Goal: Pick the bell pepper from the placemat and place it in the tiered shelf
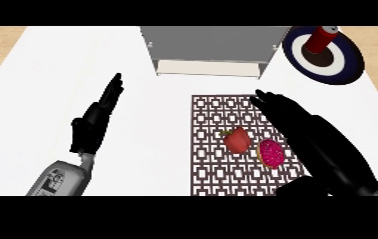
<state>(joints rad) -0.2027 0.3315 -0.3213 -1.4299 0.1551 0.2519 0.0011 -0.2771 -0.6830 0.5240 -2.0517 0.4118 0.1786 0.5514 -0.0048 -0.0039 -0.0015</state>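
Note:
A red bell pepper [237, 140] with a green stem lies near the middle of the dark patterned placemat [221, 113]. My right hand [295, 120] reaches over the placemat's right side, fingers straight and open, just right of and above the pepper, not touching it. The grey tiered shelf [214, 48] stands at the back centre, its pale lower board facing me. My left hand [100, 115] rests open on the left of the counter, fingers pointing away.
A pink sprinkled donut [272, 153] lies on the placemat right of the pepper, just left of my right forearm. A dark blue and white plate [347, 65] at the back right carries a red cylinder [320, 39].

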